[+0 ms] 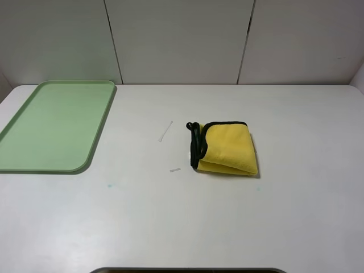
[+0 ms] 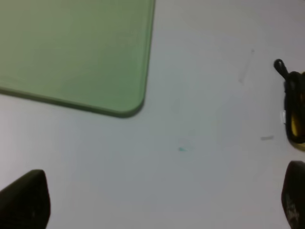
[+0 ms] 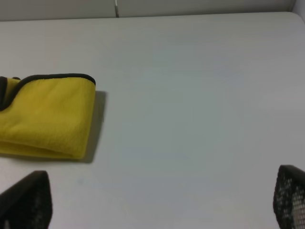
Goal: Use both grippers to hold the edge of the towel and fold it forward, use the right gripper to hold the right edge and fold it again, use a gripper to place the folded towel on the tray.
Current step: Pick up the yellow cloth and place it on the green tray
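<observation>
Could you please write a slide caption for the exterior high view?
Folded yellow towel lies on the white table, to the right of and apart from the pale-green tray.

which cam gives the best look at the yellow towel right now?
Exterior high: the whole folded towel is in frame, with nothing in front of it. The right wrist view shows most of it but crops it at the frame edge. The left wrist view catches only a sliver at its frame edge.

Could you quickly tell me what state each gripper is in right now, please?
Left gripper: open, holding nothing.
Right gripper: open, holding nothing; the towel lies apart from it.
</observation>
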You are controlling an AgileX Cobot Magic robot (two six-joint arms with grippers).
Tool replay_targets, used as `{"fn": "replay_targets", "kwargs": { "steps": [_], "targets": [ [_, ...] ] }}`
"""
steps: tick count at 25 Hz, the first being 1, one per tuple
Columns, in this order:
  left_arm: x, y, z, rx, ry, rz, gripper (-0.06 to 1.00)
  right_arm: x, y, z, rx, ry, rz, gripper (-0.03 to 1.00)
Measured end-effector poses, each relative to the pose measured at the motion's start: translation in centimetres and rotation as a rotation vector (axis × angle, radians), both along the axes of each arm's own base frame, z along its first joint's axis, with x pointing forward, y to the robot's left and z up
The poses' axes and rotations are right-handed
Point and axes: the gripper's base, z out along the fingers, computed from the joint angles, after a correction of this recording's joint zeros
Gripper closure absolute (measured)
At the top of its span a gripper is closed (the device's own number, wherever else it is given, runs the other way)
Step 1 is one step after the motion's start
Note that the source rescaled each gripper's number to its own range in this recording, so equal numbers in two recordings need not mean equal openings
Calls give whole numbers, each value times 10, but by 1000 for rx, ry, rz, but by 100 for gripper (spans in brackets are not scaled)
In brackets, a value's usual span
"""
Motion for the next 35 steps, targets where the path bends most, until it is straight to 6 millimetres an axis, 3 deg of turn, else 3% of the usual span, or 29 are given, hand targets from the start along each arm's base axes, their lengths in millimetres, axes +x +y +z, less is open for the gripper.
{"fn": "replay_targets", "kwargs": {
  "steps": [8,13,22,35],
  "targets": [
    [57,-11,-16,-97,157,-38,-3,0,0,0,0,0,0,-3],
    [83,-30,-31,-105,205,-128,-3,0,0,0,-1,0,0,-3],
    [119,-83,-67,-128,291,-242,-3,0,0,0,-1,0,0,-3],
    [198,-172,-91,48,236,-528,-3,0,0,0,-1,0,0,-3]
  ]
}}
